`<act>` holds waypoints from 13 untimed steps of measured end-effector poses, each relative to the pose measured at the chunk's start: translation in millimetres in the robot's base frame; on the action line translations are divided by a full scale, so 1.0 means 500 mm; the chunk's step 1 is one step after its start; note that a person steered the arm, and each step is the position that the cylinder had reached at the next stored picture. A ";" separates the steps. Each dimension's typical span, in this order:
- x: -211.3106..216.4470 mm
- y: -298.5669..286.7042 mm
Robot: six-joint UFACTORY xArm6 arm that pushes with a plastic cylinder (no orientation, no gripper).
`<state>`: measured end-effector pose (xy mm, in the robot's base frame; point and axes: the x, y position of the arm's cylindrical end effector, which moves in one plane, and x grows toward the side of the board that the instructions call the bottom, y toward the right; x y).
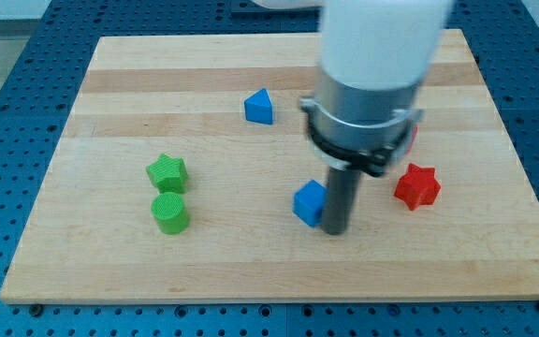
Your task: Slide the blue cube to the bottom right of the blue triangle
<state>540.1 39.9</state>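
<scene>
The blue cube (308,202) lies below the middle of the wooden board (110,103). The blue triangle (259,107) sits above it and to its left, in the upper middle. My tip (334,230) is down on the board, touching the cube's right side at its lower right. The rod and the arm's body above it hide the cube's right edge.
A green star (167,172) and a green cylinder (169,213) sit at the view's left. A red star (416,185) lies to the right of my tip. A red block (410,139) peeks out behind the arm. The yellow blocks are hidden by the arm.
</scene>
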 end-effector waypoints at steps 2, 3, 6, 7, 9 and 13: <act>-0.038 -0.045; -0.074 -0.095; -0.128 -0.180; -0.128 -0.157; -0.129 -0.075; -0.246 -0.065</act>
